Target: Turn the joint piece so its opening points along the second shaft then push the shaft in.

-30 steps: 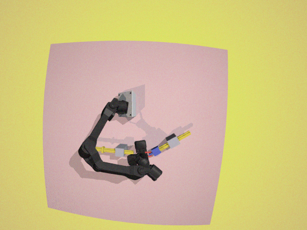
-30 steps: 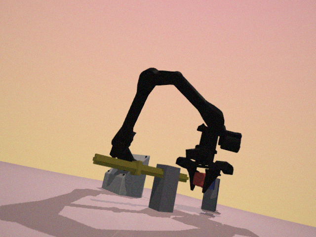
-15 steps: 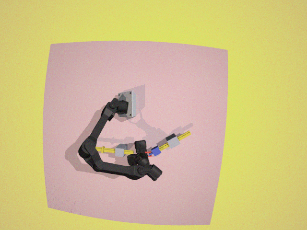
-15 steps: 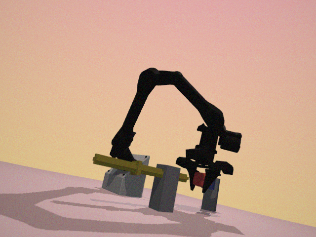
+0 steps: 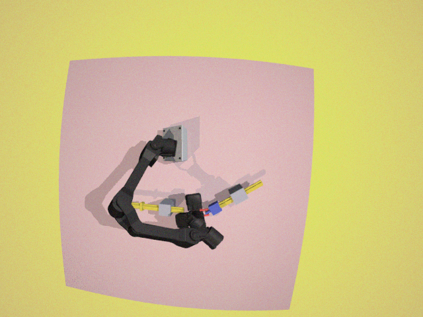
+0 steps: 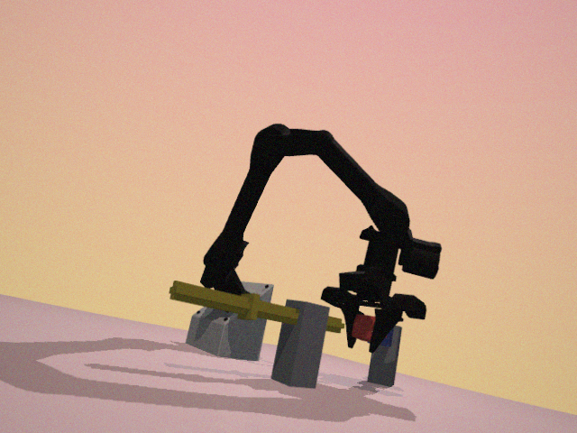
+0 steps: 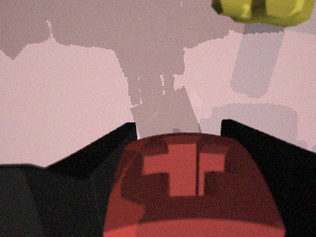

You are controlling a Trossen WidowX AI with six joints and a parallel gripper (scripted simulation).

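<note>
The red joint piece (image 5: 203,209) (image 6: 363,327) (image 7: 193,197) sits on a blue hinge part (image 5: 214,208) at the end of the fixed yellow shaft (image 5: 254,186), which is held in its grey block (image 5: 238,195) (image 6: 384,356). My gripper (image 5: 204,214) (image 6: 362,342) (image 7: 178,129) comes down from above and is shut on the joint piece, one finger on each side. In the wrist view the piece's opening (image 7: 185,168) faces away from the camera. The second yellow shaft (image 5: 143,205) (image 6: 233,302) (image 7: 262,10) lies in its grey block (image 5: 165,208) (image 6: 300,342). Its tip ends a little short of the joint piece.
The arm's grey base (image 5: 180,143) (image 6: 228,326) stands behind the second shaft. The arm's elbow (image 5: 117,208) arches over that shaft's far end. Everything stands on the pink table (image 5: 238,102).
</note>
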